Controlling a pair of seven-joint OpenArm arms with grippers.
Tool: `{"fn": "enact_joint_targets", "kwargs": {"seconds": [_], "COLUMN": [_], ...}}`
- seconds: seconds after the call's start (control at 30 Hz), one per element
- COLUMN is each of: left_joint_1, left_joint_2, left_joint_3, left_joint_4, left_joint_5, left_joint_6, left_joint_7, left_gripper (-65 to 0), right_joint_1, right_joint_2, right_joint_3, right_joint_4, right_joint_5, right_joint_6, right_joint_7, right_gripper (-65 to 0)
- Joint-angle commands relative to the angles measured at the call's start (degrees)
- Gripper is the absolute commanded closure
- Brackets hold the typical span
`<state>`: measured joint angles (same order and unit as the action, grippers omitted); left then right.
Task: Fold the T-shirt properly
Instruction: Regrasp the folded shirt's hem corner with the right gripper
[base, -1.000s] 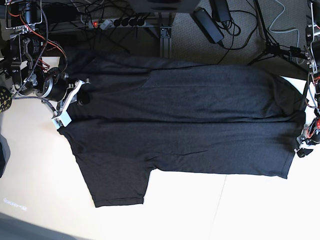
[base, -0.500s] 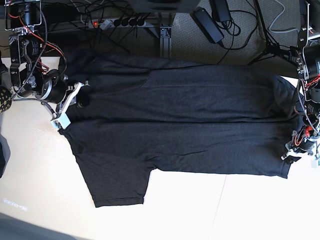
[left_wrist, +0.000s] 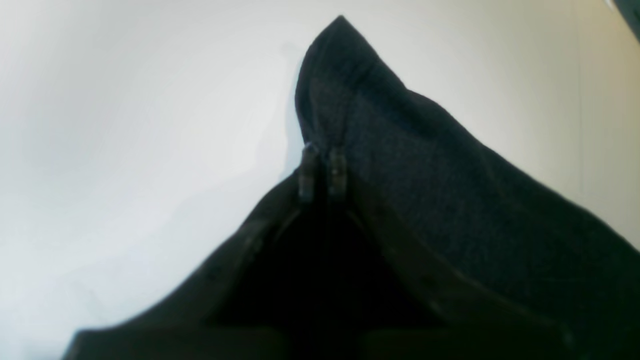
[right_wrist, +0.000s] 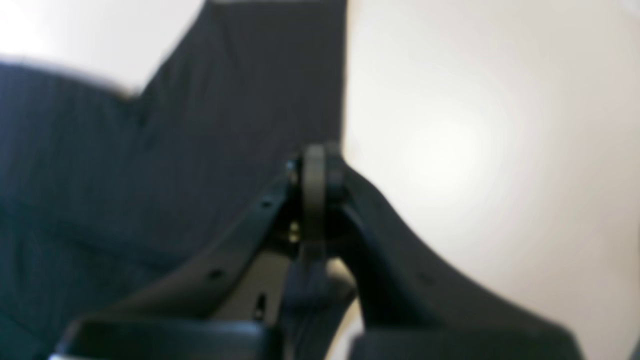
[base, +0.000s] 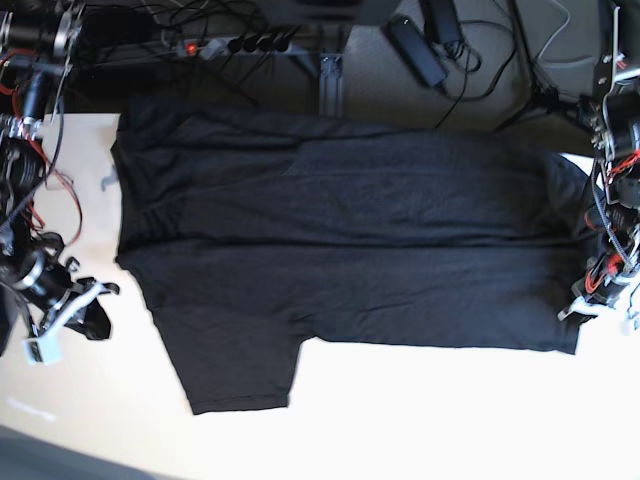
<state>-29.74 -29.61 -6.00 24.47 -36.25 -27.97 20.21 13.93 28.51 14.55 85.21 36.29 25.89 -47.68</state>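
- The large charcoal knit short-sleeved T-shirt (base: 350, 240) lay partly folded across the pale bench (base: 420, 420), plain side up, its body running side to side in the base view. One sleeve (base: 235, 370) pointed toward the near edge, and the far side reached the bench's rear edge.
- The left gripper (base: 590, 305) stood at the hem end of the shirt. In the left wrist view (left_wrist: 322, 172) its jaws were pressed together on a fold of the dark fabric, and the pinched cloth rose in a peak above the bench. This grip probably secured the hem corner for a fold.
- The right gripper (base: 45, 335) was raised above bare bench, apart from the shirt's collar end. The right wrist view (right_wrist: 315, 175) showed its jaws pressed together and holding nothing, with the sleeve edge just beyond them.
- Judgement: the shirt was already partly folded, as only one sleeve showed and a fold line ran along its middle.
- Beyond the bench lay black cables and a power strip (base: 235, 45).
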Motion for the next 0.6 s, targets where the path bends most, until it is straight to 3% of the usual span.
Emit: {"fn": "enact_joint_targets", "kwargs": {"seconds": [0.0, 0.17, 0.2, 0.27, 0.33, 0.57], "left_joint_1": [-0.6, -0.5, -0.5, -0.5, -0.6, -0.6], "left_joint_2": [-0.6, -0.6, -0.6, -0.6, -0.6, -0.6], "left_joint_3": [0.1, 0.1, 0.1, 0.1, 0.1, 0.1], "left_joint_4": [0.1, 0.1, 0.1, 0.1, 0.1, 0.2], "left_joint_5": [1.4, 2.6, 2.8, 2.8, 2.7, 1.9], "left_joint_6": [-0.2, -0.2, -0.1, -0.1, -0.1, -0.1], "left_joint_7": [2.7, 2.8, 2.8, 2.8, 2.8, 3.1], "left_gripper": [0.0, 0.0, 0.0, 0.0, 0.0, 0.0], "right_joint_1": [3.7, 15.4, 17.3, 20.3, 22.6, 24.7], "right_joint_2": [0.6, -1.0, -1.2, -1.8, -2.4, -5.6], "right_joint_3": [0.4, 0.3, 0.3, 0.3, 0.3, 0.3], "right_joint_4": [-2.2, -22.4, -26.7, -34.9, -42.1, -54.5], "right_joint_5": [-0.1, -4.5, -5.2, -5.4, -5.2, -1.9], "right_joint_6": [3.0, 2.8, 2.8, 2.8, 2.8, 2.9], "right_joint_7": [1.3, 5.6, 6.8, 7.9, 8.0, 7.3], "right_gripper": [0.0, 0.0, -5.5, -23.5, -35.2, -37.5]}}
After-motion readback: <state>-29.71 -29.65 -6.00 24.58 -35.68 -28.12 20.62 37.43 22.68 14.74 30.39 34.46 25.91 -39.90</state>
